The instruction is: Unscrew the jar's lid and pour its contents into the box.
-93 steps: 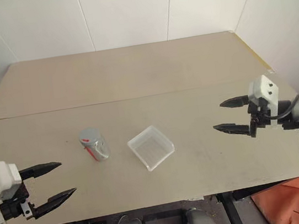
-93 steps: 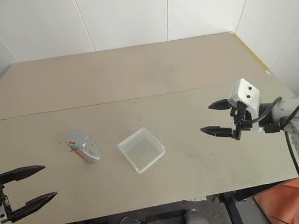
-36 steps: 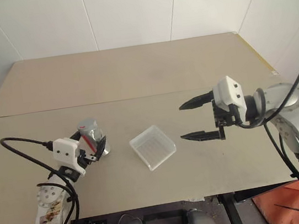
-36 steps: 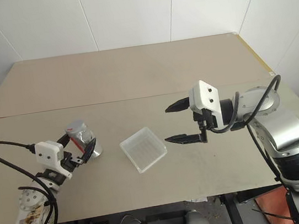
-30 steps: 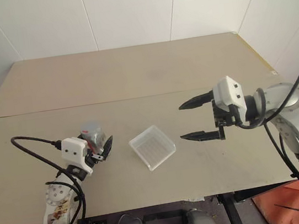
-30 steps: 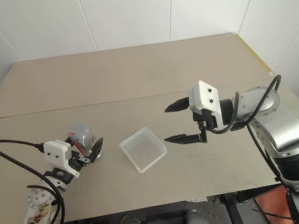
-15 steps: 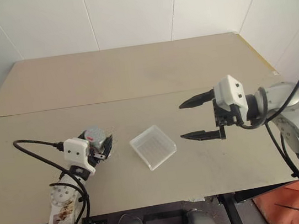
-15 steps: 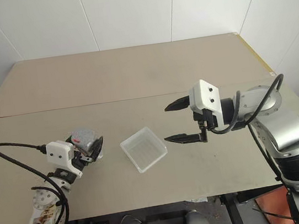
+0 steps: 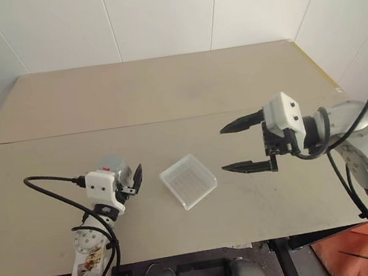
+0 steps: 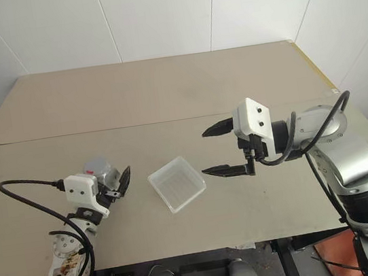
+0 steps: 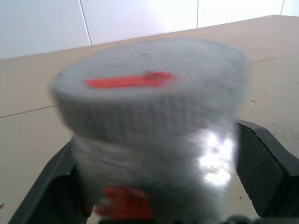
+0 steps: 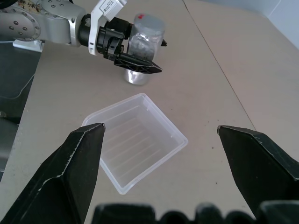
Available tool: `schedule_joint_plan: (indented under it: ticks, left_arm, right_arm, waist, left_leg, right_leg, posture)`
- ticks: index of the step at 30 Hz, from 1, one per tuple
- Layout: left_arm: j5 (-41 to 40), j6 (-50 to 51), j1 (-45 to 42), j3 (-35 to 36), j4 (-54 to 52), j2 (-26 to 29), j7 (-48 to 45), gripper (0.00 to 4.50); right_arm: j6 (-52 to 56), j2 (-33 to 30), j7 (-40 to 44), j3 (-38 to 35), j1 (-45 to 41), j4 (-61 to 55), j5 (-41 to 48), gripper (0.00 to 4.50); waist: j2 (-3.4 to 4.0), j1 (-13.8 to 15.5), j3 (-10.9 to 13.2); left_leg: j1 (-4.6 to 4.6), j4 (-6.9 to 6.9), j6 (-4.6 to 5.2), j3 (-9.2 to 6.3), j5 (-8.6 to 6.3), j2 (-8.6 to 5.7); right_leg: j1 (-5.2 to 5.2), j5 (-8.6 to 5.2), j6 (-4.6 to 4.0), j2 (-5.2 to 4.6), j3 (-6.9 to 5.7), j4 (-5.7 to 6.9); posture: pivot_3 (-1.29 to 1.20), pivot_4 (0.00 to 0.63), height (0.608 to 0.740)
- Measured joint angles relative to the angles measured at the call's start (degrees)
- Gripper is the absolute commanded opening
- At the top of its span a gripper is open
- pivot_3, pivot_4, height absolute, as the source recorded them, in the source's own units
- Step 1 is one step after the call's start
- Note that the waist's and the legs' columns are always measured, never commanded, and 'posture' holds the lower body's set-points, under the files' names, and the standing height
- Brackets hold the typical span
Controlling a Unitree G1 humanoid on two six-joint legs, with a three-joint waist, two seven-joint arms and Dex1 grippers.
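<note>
While the jar (image 12: 144, 49) stands upright on the table (image 9: 164, 93), long axis vertical and its grey lid (image 11: 147, 93) on top, the left gripper (image 10: 116, 182) straddles it, fingers (image 12: 138, 64) on either side; whether they press the glass I cannot tell. Just right of it lies the box (image 9: 187, 181), open side up. Farther right, the right gripper (image 9: 237, 147) hovers above the table, spread wide and empty.
</note>
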Motion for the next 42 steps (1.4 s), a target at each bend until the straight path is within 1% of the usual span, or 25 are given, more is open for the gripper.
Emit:
schedule_joint_plan:
  ticks: [4, 5, 10, 13, 14, 16, 17, 20, 22, 24, 28, 30, 32, 37, 42]
  left_arm:
    - [0.00, -0.08, -0.08, -0.20, -0.04, -0.37, 0.54, 2.03]
    - [0.01, -0.08, -0.11, -0.24, -0.04, -0.42, 0.61, 1.95]
    - [0.09, -0.10, -0.26, -0.25, -0.05, -0.37, 0.90, 1.96]
    - [-0.03, -0.01, -1.32, -0.48, -0.55, 0.88, -0.02, 1.96]
    - [-0.99, 1.01, -1.84, -0.51, -1.31, 2.40, -1.60, 1.96]
    - [-5.75, 5.44, -3.97, 0.12, -3.02, 7.65, -6.71, 1.96]
    - [-10.30, 9.33, -6.14, 1.18, -3.74, 12.64, -11.39, 1.96]
    - [-20.86, 16.37, -12.23, 4.08, -4.24, 23.90, -24.94, 1.96]
    - [-25.32, 19.02, -15.84, 4.39, -2.90, 28.30, -33.19, 1.96]
    - [-28.21, 21.03, -19.99, 3.40, 1.28, 30.61, -40.83, 1.96]
    - [-29.81, 22.51, -31.02, -0.96, 9.97, 30.99, -52.69, 1.96]
    - [-29.79, 22.41, -34.65, -2.38, 12.37, 30.29, -55.27, 1.96]
    - [-28.49, 21.29, -38.93, -4.45, 16.29, 27.62, -57.51, 1.96]
    - [-26.06, 19.08, -41.55, -7.45, 21.54, 24.60, -61.83, 1.96]
    - [-24.46, 16.92, -43.44, -7.82, 23.95, 22.76, -63.90, 1.96]
  right_arm:
    - [0.00, 0.00, 0.00, 0.00, 0.00, 0.00, 0.02, 4.50]
    - [0.00, 0.00, 0.00, 0.00, 0.00, 0.00, 0.02, 4.50]
    - [0.00, 0.02, -0.21, 0.01, 0.02, -0.30, 0.03, 4.50]
    - [0.02, 0.27, -0.79, 0.01, 0.03, -0.84, 0.06, 4.50]
    - [0.04, 0.52, -1.13, 0.02, 0.03, -1.01, 0.08, 4.50]
    - [0.81, 2.14, -2.44, 0.18, -0.57, -0.92, 0.09, 4.50]
    - [1.82, 4.27, -3.92, 0.49, -1.98, -0.75, 0.15, 4.50]
    - [5.36, 9.84, -8.26, 1.05, -7.43, 0.28, 0.98, 4.50]
    - [7.68, 13.17, -10.61, 1.34, -10.88, 0.83, 2.06, 4.50]
    - [10.28, 17.14, -13.21, 2.02, -13.97, 2.05, 2.62, 4.50]
    - [16.12, 26.20, -20.29, 4.01, -20.54, 5.71, 3.51, 4.50]
    - [17.11, 27.87, -22.07, 5.01, -21.99, 5.92, 3.48, 4.50]
    - [18.85, 29.80, -23.74, 5.73, -23.19, 6.61, 3.48, 4.50]
    - [20.89, 31.41, -25.34, 7.25, -23.53, 6.87, 3.47, 4.50]
    - [21.38, 31.81, -26.44, 7.28, -24.39, 7.85, 3.42, 4.50]
  waist:
    - [0.00, 0.03, 0.00]
    - [0.00, 0.03, 0.00]
    - [0.00, 0.05, 0.00]
    - [0.00, 0.09, 0.00]
    - [0.00, 0.08, 0.00]
    - [-0.01, -0.07, 0.00]
    - [0.00, -0.32, 0.00]
    - [0.01, -1.09, 0.00]
    - [0.01, -1.14, 0.00]
    - [0.01, -1.14, 0.00]
    - [0.02, -0.93, 0.01]
    - [0.02, -0.84, 0.00]
    - [0.02, -0.72, 0.00]
    - [0.02, -1.12, 0.00]
    - [0.02, -1.27, 0.00]
  left_leg:
    - [0.00, 0.00, 0.00, -0.01, 0.00, 0.00]
    - [0.00, 0.00, 0.00, -0.01, 0.00, 0.00]
    - [0.00, 0.00, 0.00, -0.02, 0.00, 0.00]
    - [-0.01, 0.02, 0.00, -0.01, 0.00, 0.00]
    - [-0.02, 0.02, 0.00, 0.00, 0.00, 0.01]
    - [-0.02, 0.06, -0.01, 0.00, 0.00, 0.05]
    - [-0.04, 0.10, -0.03, 0.00, 0.02, 0.09]
    - [-0.02, 0.13, -0.07, 0.00, 0.04, 0.08]
    - [-0.03, 0.13, -0.05, 0.04, 0.03, 0.06]
    - [-0.08, 0.14, -0.04, 0.07, 0.02, 0.06]
    - [-0.26, 0.21, -0.07, 0.07, 0.04, 0.05]
    - [-0.34, 0.29, -0.03, 0.07, 0.02, 0.04]
    - [-0.43, 0.39, 0.03, 0.07, -0.01, 0.03]
    - [-0.59, 0.42, 0.05, 0.05, -0.02, 0.03]
    - [-0.58, 0.42, 0.05, 0.03, -0.02, 0.04]
  right_leg:
    - [0.00, 0.00, 0.00, 0.00, 0.00, 0.00]
    - [0.00, 0.00, 0.00, 0.00, 0.00, 0.00]
    - [0.00, 0.00, 0.00, 0.00, 0.00, 0.00]
    - [0.00, 0.00, 0.00, 0.01, -0.02, 0.00]
    - [0.00, 0.00, 0.00, 0.01, -0.02, 0.02]
    - [-0.03, 0.00, 0.00, 0.05, -0.03, 0.09]
    - [-0.08, 0.00, -0.01, 0.08, -0.03, 0.15]
    - [-0.09, 0.01, -0.02, 0.09, -0.03, 0.18]
    - [-0.05, 0.00, -0.01, 0.08, -0.04, 0.12]
    - [-0.07, 0.00, 0.00, 0.09, -0.09, 0.13]
    - [-0.13, 0.00, -0.01, 0.11, -0.20, 0.14]
    - [-0.12, 0.00, 0.00, 0.09, -0.20, 0.17]
    - [-0.11, 0.04, 0.07, 0.09, -0.20, 0.18]
    - [-0.21, 0.08, 0.14, 0.11, -0.20, 0.20]
    - [-0.23, 0.08, 0.14, 0.12, -0.19, 0.18]
  posture:
    - [0.00, 0.150, 0.740]
    - [0.00, 0.150, 0.740]
    - [0.00, 0.150, 0.740]
    - [0.00, 0.150, 0.740]
    - [0.00, 0.150, 0.740]
    - [0.00, 0.150, 0.740]
    - [0.00, 0.150, 0.740]
    - [0.00, 0.150, 0.740]
    - [0.00, 0.150, 0.740]
    - [0.00, 0.150, 0.740]
    - [0.00, 0.150, 0.740]
    - [0.00, 0.150, 0.740]
    - [0.00, 0.150, 0.740]
    - [0.00, 0.150, 0.740]
    - [0.00, 0.150, 0.740]
